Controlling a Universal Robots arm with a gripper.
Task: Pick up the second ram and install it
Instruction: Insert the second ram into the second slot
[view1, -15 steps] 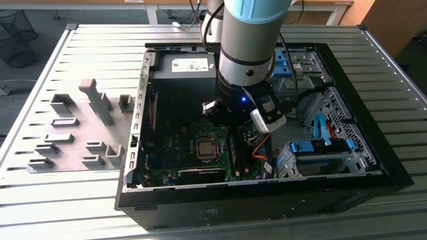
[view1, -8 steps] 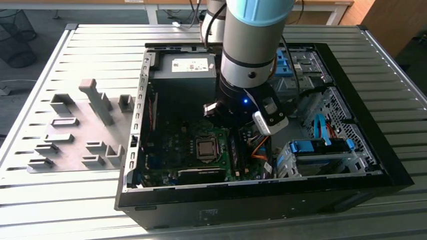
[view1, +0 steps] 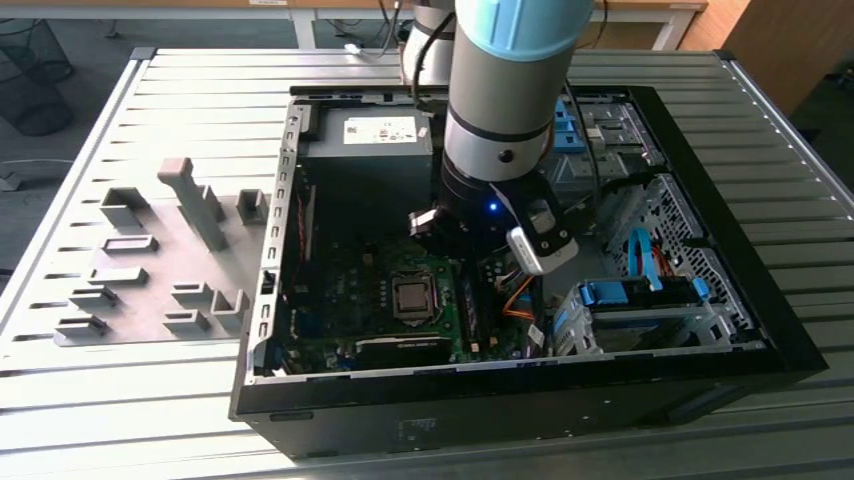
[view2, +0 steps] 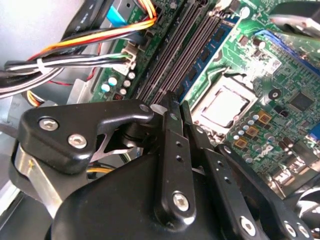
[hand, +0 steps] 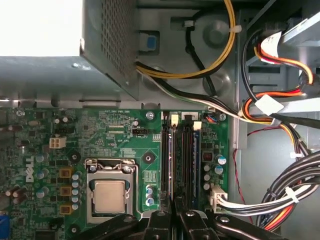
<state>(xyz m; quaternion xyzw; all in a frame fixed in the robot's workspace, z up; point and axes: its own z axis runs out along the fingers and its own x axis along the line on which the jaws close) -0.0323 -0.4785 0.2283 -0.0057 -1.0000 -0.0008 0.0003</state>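
Item: the second ram (hand: 171, 150), standing edge-on in a motherboard slot (hand: 184, 150) beside the processor socket (hand: 110, 192), gripper (view2: 170, 102) jaws drawn narrow at its top edge; I judge it light, stiff and fragile, best held by the long bare edges, clear of the chips.

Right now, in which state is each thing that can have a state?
Computer case: open, side panel off, lying flat on the table.
Processor socket: retention frame closed, chip exposed, no cooler on it.
Memory stick with blue label: seated in a slot.
Gripper: down inside the case, directly above the memory slots.
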